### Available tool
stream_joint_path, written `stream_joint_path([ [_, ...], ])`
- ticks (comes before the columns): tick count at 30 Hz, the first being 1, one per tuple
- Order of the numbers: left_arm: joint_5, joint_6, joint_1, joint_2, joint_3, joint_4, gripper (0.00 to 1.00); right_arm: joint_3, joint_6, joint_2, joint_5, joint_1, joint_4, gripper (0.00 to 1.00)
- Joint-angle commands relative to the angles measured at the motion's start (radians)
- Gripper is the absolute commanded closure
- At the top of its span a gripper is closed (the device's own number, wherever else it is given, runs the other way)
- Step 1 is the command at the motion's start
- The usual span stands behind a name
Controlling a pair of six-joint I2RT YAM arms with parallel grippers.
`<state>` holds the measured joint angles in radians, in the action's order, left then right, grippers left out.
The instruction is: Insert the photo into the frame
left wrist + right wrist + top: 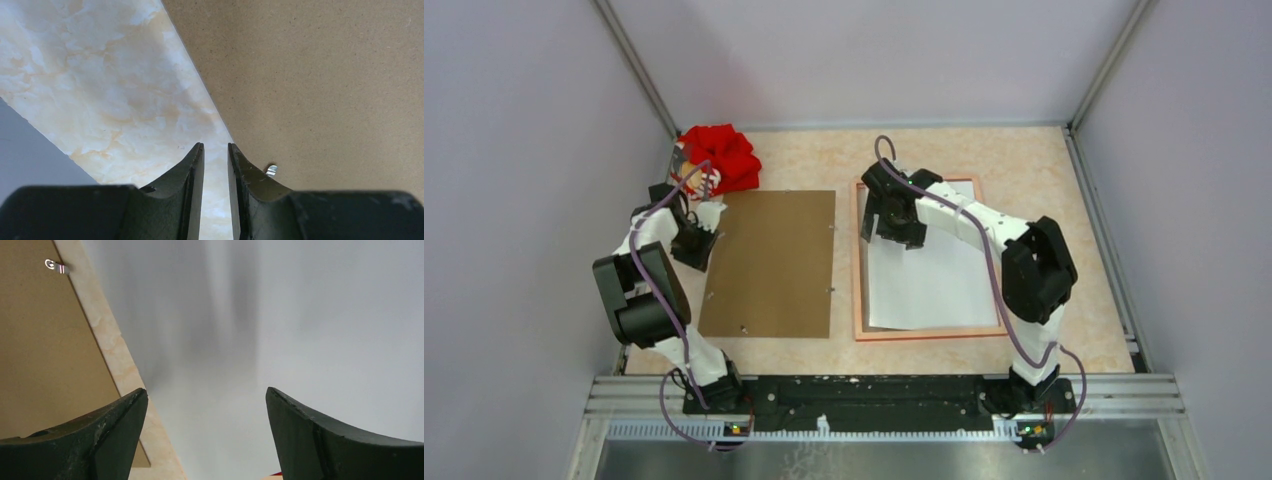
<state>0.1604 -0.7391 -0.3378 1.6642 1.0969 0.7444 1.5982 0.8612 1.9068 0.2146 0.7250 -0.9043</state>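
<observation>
Along the near edge, a metal rail (1124, 392) is fixed across the marbled counter (924, 155), which is closed in by grey walls (514, 150) on three sides. At the left, the left fingers (192, 170) are set narrowly apart with nothing between them, just beside a brown board's (769, 265) left edge. At the right, the right fingers (115, 425) are spread wide, empty, over the photo (934, 285), which is laid white side up inside the frame (924, 335). Bare counter is seen between board and frame. A red cloth (724, 155) is bunched in the far left corner.
</observation>
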Motion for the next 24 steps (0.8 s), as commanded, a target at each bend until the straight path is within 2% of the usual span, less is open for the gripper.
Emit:
stream_joint_path([
  [1, 0.012, -0.008, -0.001, -0.008, 0.038, 0.019, 0.69, 0.019, -0.053, -0.059, -0.031, 0.013, 0.008, 0.11],
  [6, 0.011, -0.008, -0.001, -0.009, 0.037, 0.021, 0.69, 0.011, -0.064, -0.069, -0.037, 0.015, 0.019, 0.1],
  [11, 0.016, -0.008, -0.002, -0.009, 0.043, 0.029, 0.69, 0.069, -0.091, -0.065, -0.03, -0.009, -0.001, 0.11],
  [16, 0.023, -0.006, -0.002, -0.009, 0.05, 0.039, 0.69, 0.078, -0.126, -0.084, -0.066, -0.121, 0.074, 0.21],
  [19, 0.03, -0.003, -0.002, -0.014, 0.057, 0.046, 0.69, 0.032, -0.13, -0.094, -0.14, -0.233, 0.194, 0.36],
  [24, 0.05, 0.0, -0.002, -0.02, 0.076, 0.073, 0.68, -0.018, -0.11, -0.035, -0.273, -0.408, 0.348, 0.68],
])
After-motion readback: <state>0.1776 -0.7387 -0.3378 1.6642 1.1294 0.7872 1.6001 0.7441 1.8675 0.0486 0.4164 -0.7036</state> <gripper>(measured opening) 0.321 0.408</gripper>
